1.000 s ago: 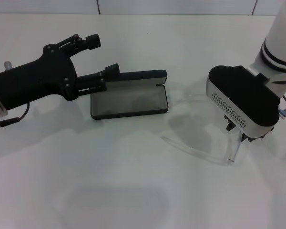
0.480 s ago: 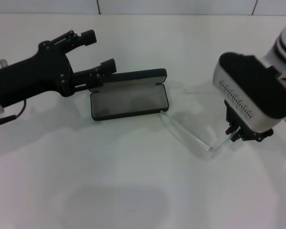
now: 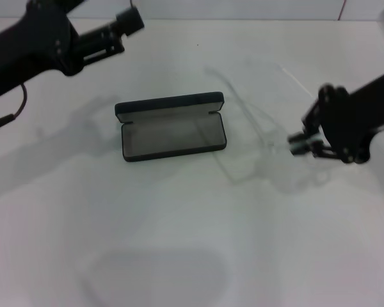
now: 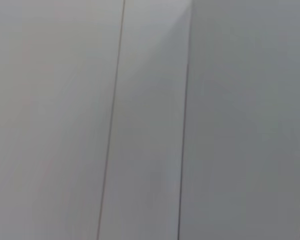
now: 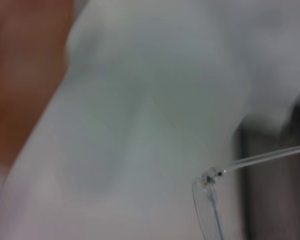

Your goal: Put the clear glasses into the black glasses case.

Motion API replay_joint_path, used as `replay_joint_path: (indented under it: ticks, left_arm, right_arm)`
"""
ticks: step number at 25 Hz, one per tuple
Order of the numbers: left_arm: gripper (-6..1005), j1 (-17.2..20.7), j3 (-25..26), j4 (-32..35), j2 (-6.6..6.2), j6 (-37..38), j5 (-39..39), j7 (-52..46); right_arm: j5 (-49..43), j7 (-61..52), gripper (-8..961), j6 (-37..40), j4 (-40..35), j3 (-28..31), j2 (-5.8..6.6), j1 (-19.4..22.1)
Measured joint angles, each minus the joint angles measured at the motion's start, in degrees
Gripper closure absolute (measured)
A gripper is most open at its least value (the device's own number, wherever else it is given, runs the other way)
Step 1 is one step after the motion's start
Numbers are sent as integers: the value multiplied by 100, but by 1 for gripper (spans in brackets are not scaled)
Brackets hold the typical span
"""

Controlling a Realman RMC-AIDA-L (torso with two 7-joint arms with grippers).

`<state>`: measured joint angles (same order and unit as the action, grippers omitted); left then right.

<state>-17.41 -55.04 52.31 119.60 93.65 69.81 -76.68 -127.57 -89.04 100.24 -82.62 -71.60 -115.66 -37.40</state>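
Observation:
The black glasses case [image 3: 171, 128] lies open in the middle of the white table, its lid at the back and its grey lining showing. The clear glasses [image 3: 259, 125] hang in the air just right of the case, with my right gripper [image 3: 299, 142] shut on their right end. In the right wrist view a hinge of the clear glasses [image 5: 210, 176] and one thin arm show close up. My left gripper [image 3: 125, 25] is raised at the back left, well away from the case, open and holding nothing; its upper finger is cut off by the picture's edge.
The white table [image 3: 179, 224] ends at a tiled wall [image 3: 243, 7] behind the case. A faint rounded outline [image 3: 153, 275] shows on the table near the front. The left wrist view shows only pale flat surfaces with seams.
My right gripper has lifted the clear glasses off the table and turned, bringing them level with the case. The left arm has risen and drawn back from the case's lid.

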Motion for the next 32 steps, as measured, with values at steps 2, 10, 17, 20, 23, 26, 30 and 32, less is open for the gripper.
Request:
replay_joint_path:
  ticks: [2,10,17,20,23,26,30,32]
  left_arm:
    - [132,-113,-92,-12,5,32,-150,-70]
    - [321,-681,-487,-95,14,34,-227,-115]
    - [580,-1110,-627,-648,13,11,-199,-115]
    - [645,-1200,-692,-853,10,13,-197,-149]
    - [709,-1225,-843,-910,6,25,-202,-180]
    - [774,-1230,-938,-897,2,36,-195,-268]
    - [872,-1208,-988,-898,-14,41,-184,-421]
    - [927,-1152,-985,-887,-10,52,-227,-412]
  right_arm:
    - [752,309,869,-83,76,401,-4,307]
    - [3305,2348,869,-384,2357,758,7,788]
    - [4404,3838,868,-105,4194,745,6,686]
    - [4431,3873,868,-68,4330,725,-13,670]
    - [4436,3882,868,-65,4383,721,-24,662]
    - [4436,3887,868,-70,4396,689,-27,655]
    - [4441,3892,868,-100,4402,598,-31,629]
    - [4440,3893,868,-122,4404,571,-31,623]
